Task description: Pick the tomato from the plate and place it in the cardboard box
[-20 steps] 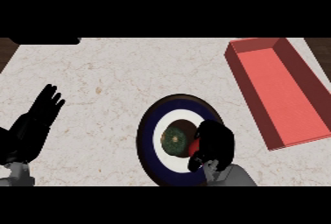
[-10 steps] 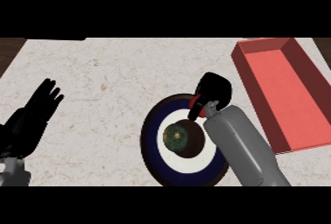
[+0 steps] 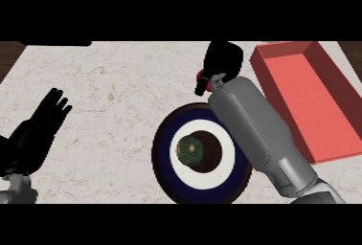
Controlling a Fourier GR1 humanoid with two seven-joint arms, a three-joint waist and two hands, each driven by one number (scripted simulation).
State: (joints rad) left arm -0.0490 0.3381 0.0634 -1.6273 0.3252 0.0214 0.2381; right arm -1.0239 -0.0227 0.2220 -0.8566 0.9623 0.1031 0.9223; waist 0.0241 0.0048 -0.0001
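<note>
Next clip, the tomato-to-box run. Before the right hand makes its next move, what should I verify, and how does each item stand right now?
1. Tomato held in the right hand: ok. A bit of red shows under the curled fingers.
2. Tomato off the plate: ok. The hand is past the plate's far rim.
3. Hand over the box: not ok. It is left of the box's near wall, over the counter.
4. Box open at the top: ok.
5. Left hand out of the way: ok. It rests open at the view's left.
6. Dark greenish round thing at the plate's middle: cannot tell what it is.
</note>
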